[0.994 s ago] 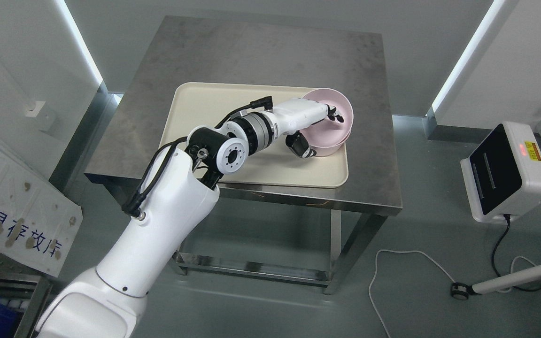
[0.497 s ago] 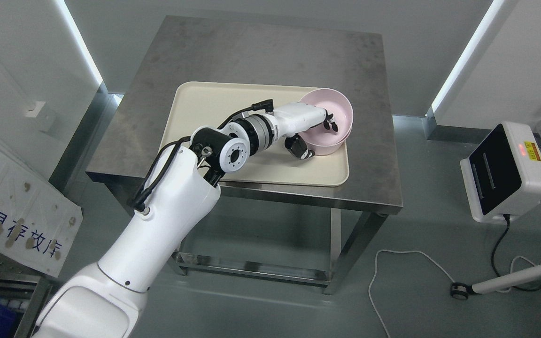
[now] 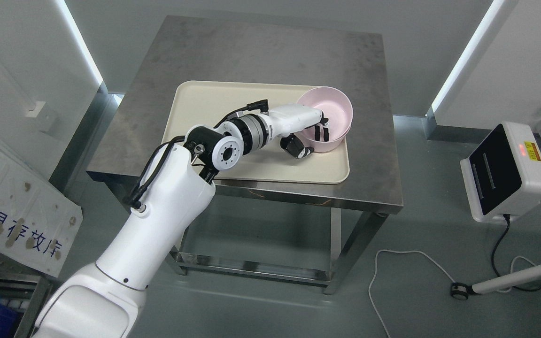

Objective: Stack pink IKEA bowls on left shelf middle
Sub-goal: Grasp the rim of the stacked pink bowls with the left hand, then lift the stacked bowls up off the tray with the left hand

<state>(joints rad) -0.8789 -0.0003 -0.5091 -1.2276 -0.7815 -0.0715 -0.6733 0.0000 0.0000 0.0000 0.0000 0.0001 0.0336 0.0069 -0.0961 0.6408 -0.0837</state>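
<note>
Head view only, so we log from it alone. Pink bowls (image 3: 331, 110) sit nested, at least two by the doubled rim line on the right, at the far right corner of a cream tray (image 3: 214, 103), which lies on a steel table (image 3: 261, 51). We see no shelf that we can name in this frame; a rack edge and a blue bin show at the lower left, too cropped to judge.

Our left hand (image 3: 312, 136) comes in from the lower left and is at the near-left wall of the bowls. Dark fingers (image 3: 324, 133) hook over the rim into the bowl, and the thumb part sits low outside the wall, touching or just beside it. We judge this a pinch grasp on the rim. The bowls are resting on the tray. The right arm does not show.

Handling, as we judge it: light, rigid plastic-looking bowls with a smooth surface, so likely slippery under hard fingertips. The rim wall is the sensible hold, fingers inside and thumb outside. Nested bowls may separate or tilt if only the upper one is pinched, so we would want the grip to catch both walls, or support from beneath.
</note>
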